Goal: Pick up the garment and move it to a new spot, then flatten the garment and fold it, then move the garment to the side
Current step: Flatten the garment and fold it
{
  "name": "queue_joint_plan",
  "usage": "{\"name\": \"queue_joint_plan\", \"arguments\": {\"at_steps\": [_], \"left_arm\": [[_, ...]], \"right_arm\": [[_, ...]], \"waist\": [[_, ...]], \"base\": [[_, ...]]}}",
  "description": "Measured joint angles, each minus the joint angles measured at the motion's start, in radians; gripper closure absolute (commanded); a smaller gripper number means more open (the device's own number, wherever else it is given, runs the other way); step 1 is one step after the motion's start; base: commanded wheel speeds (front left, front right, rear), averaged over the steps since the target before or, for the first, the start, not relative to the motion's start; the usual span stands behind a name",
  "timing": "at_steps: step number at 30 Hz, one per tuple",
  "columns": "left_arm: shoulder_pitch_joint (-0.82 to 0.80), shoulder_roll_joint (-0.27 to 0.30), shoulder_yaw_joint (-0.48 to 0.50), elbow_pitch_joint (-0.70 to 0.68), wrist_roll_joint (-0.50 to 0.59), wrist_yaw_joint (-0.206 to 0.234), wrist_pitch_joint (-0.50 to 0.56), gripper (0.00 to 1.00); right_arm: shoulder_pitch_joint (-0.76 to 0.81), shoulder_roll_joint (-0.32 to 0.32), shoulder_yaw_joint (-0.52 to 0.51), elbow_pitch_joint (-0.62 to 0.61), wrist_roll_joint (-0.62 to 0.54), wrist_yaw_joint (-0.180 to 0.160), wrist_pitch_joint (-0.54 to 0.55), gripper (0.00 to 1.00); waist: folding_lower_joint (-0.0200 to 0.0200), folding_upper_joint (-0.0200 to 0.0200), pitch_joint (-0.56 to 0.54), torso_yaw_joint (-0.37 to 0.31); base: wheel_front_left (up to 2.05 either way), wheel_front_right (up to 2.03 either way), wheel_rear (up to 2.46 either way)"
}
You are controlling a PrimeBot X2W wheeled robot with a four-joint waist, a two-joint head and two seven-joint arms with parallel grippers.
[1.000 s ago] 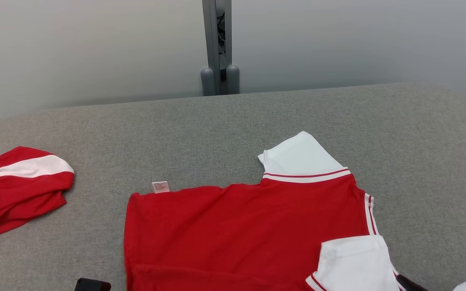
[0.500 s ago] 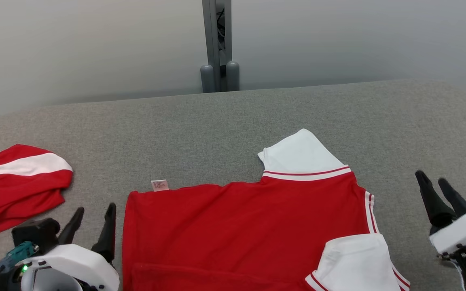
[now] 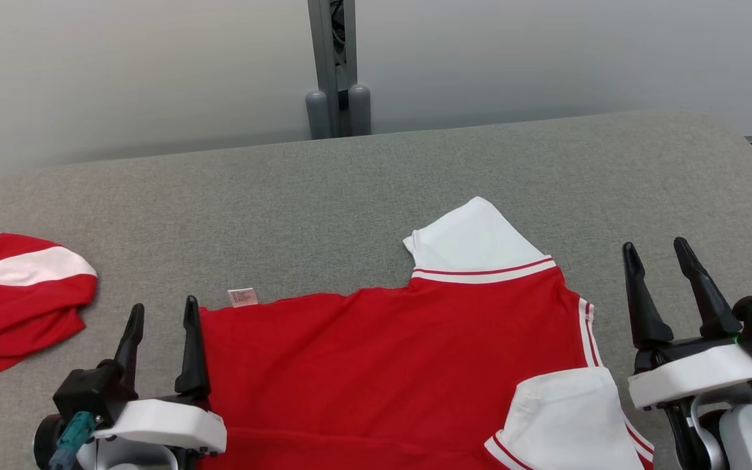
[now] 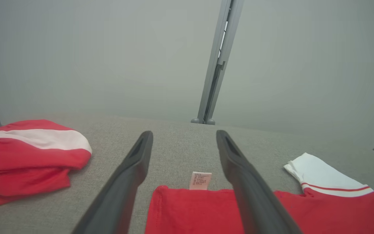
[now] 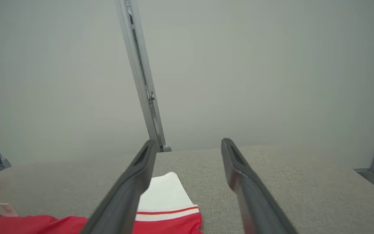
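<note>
The garment [image 3: 389,365] is a red shirt with white sleeves, lying flat on the grey table [image 3: 350,189] at the near centre, its bottom part folded up. One white sleeve [image 3: 474,238] points away from me, the other [image 3: 565,424] lies at the near right. A small label [image 3: 243,297] sticks out at its far left corner. My left gripper [image 3: 162,307] stands open just off the shirt's left edge, nothing between its fingers. My right gripper [image 3: 657,247] is open beside the shirt's right edge, also empty. The left wrist view has the label [image 4: 200,180] between the open fingers.
A second red and white garment [image 3: 14,294] lies bunched at the table's left edge, also in the left wrist view [image 4: 28,156]. A grey post [image 3: 330,65] stands behind the table's far edge against a pale wall.
Both grippers have opened and risen into the head view at either side of the shirt. The head camera has shifted slightly, so the scene sits a little further left and higher.
</note>
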Motion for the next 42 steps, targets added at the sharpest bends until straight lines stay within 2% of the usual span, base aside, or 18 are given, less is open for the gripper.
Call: {"name": "queue_joint_plan", "arguments": {"at_steps": [7, 11, 16, 18, 26, 31, 42], "left_arm": [[-0.005, -0.044, 0.018, 0.114, 0.041, -0.016, -0.014, 0.00], [-0.025, -0.046, 0.037, 0.132, 0.070, -0.026, -0.015, 0.00], [-0.061, -0.034, 0.038, 0.226, 0.105, -0.026, -0.012, 0.00], [-0.093, -0.023, 0.031, 0.258, 0.117, -0.016, 0.016, 0.00], [-0.228, 0.019, -0.008, 0.364, 0.137, -0.023, 0.187, 0.00], [-0.270, 0.027, -0.022, 0.405, 0.147, -0.018, 0.257, 0.00], [-0.309, 0.030, -0.021, 0.439, 0.132, -0.017, 0.267, 0.00]], "right_arm": [[-0.020, 0.034, 0.050, 0.111, -0.028, 0.000, -0.049, 0.00], [-0.043, 0.033, 0.052, 0.128, -0.028, 0.000, -0.055, 0.00], [-0.068, 0.028, 0.044, 0.135, -0.012, 0.000, -0.056, 0.00], [-0.076, 0.027, 0.046, 0.134, -0.008, 0.000, -0.058, 0.00], [-0.090, 0.030, 0.063, 0.133, -0.002, 0.000, -0.058, 0.00], [-0.091, 0.038, 0.069, 0.136, 0.003, 0.000, -0.058, 0.00], [-0.096, 0.049, 0.072, 0.140, 0.010, 0.000, -0.058, 0.00]], "waist": [[0.0000, 0.0000, 0.009, -0.016], [0.0000, 0.0000, 0.018, -0.020], [0.0000, 0.0000, 0.040, -0.027], [0.0000, 0.0000, 0.052, -0.030], [0.0000, 0.0000, 0.109, -0.043], [0.0000, 0.0000, 0.130, -0.055], [0.0000, 0.0000, 0.154, -0.054]], "base": [[0.00, 0.00, 0.00], [0.00, 0.00, 0.00], [0.00, 0.00, 0.00], [0.00, 0.00, 0.00], [0.00, 0.00, 0.00], [0.00, 0.00, 0.00], [0.00, 0.00, 0.00]]}}
